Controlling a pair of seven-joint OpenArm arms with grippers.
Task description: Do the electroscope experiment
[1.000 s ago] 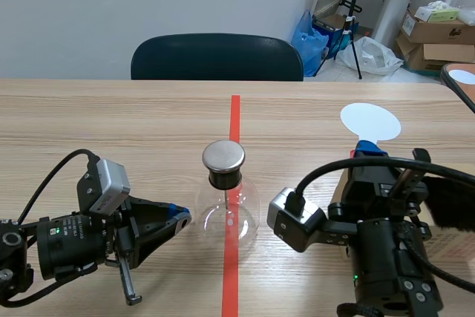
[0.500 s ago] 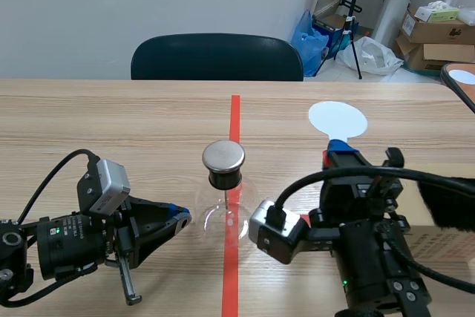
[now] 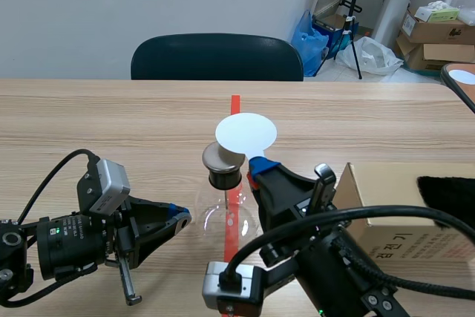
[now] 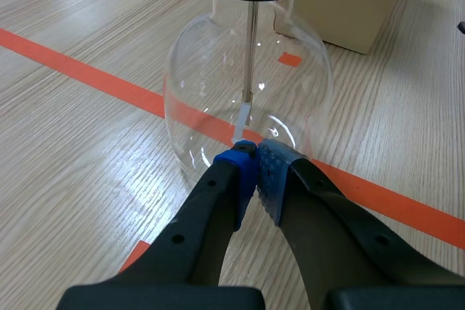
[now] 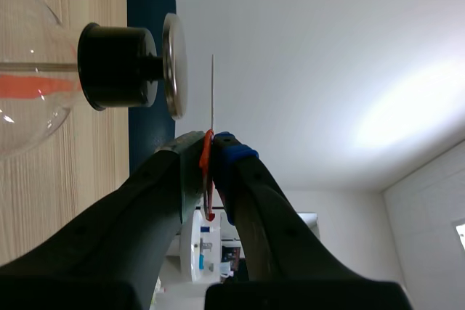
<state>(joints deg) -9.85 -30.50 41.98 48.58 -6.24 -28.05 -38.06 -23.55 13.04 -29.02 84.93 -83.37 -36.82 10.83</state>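
The electroscope (image 3: 225,206) is a clear glass flask with a black stopper and a round metal cap (image 3: 221,157), standing on the red tape line. My right gripper (image 3: 256,165) is shut on the red handle of a white disc paddle (image 3: 246,133). In the right wrist view the thin disc (image 5: 212,92) hangs edge-on, a small gap from the metal cap (image 5: 174,67). My left gripper (image 4: 254,165) is shut on nothing, its blue pads (image 4: 240,168) at the base of the flask (image 4: 196,99). A rod with a pale leaf (image 4: 243,110) hangs inside the glass.
A cardboard box (image 3: 401,213) with a black cloth (image 3: 449,198) on it lies to the right of my right arm. A dark chair (image 3: 217,57) stands at the table's far edge. Boxes and bags clutter the far right corner of the room.
My right arm has swung left with the white disc, from the table's right side to just beside the electroscope's metal cap. The left arm has kept still.
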